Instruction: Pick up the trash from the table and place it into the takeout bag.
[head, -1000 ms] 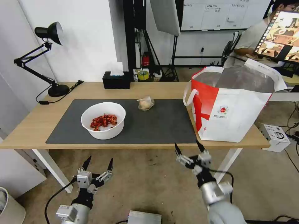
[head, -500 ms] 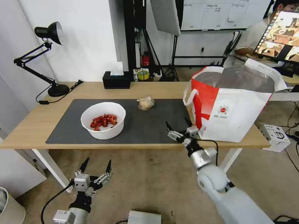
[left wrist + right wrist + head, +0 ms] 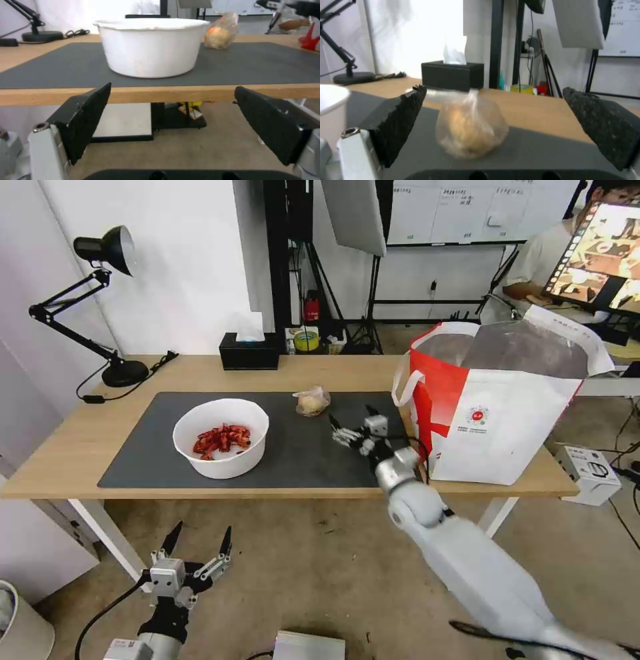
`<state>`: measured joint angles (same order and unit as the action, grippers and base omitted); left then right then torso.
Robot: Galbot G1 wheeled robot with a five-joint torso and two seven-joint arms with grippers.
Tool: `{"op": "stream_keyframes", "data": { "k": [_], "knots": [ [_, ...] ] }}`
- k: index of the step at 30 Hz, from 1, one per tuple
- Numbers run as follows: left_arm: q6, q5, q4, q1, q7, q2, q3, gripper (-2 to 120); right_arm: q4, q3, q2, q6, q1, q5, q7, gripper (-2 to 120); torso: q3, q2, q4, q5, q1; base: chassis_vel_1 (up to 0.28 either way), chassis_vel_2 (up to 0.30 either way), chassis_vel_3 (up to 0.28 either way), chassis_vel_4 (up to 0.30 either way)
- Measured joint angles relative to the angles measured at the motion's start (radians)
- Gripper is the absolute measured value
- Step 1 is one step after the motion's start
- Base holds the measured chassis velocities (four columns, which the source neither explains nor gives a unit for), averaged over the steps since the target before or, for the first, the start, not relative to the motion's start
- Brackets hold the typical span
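left gripper [image 3: 199, 543]: parked below the table's front edge, well short of the mat, jaws wide, holding nothing
table [image 3: 80, 447]: light wood, dark mat [image 3: 320, 460] covers the middle
bowl [image 3: 221, 437]: on the mat, left-centre, red shells inside, untouched
right gripper [image 3: 352, 421]: over the mat, just short of the small bag, jaws wide and empty; in the right wrist view the bag sits between the two pads, not touching either
small bag [image 3: 312, 401]: at the mat's far edge, beige lump inside, knotted top up
takeout bag [image 3: 507, 407]: just right of the mat, on the table's right end, mouth open, near handle [image 3: 405, 387] hanging toward the mat
tissue box [image 3: 250, 351]: beyond the mat, not trash
risk 1: film is slick and soft; pads closing on the loose top alone could let the lump slip out
risk 2: pushing forward before closing may shove the bag off the mat's far edge
risk 3: carrying low to the takeout bag could snag the handle or rim and tip it
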<state>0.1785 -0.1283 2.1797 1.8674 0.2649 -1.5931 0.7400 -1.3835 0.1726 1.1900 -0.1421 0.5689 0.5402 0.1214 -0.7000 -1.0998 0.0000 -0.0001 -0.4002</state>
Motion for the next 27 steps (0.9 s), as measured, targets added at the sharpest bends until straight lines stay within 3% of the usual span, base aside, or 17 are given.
{"op": "stream_keyframes", "data": {
  "k": [10,18,27],
  "knots": [
    [0.001,-0.006,0.025,0.012,0.000,0.000,0.017,100,0.237,0.078,0.125,0.000,-0.191,-0.004,0.001,100,0.000,0.000,0.0000,0.0000,0.000,0.000,0.000,0.000,0.000],
    [0.001,-0.008,0.027,0.010,0.000,0.000,0.019,100,0.338,0.095,0.203,0.017,-0.255,-0.003,0.005,100,0.000,0.000,0.0001,-0.0001,0.000,0.000,0.000,0.000,0.000],
    [0.001,-0.014,0.015,0.003,0.000,0.000,0.028,100,0.445,0.092,0.282,0.178,-0.293,0.030,0.067,100,0.000,0.000,-0.0001,0.0000,0.000,0.000,0.000,0.000,0.000]
  ]
}}
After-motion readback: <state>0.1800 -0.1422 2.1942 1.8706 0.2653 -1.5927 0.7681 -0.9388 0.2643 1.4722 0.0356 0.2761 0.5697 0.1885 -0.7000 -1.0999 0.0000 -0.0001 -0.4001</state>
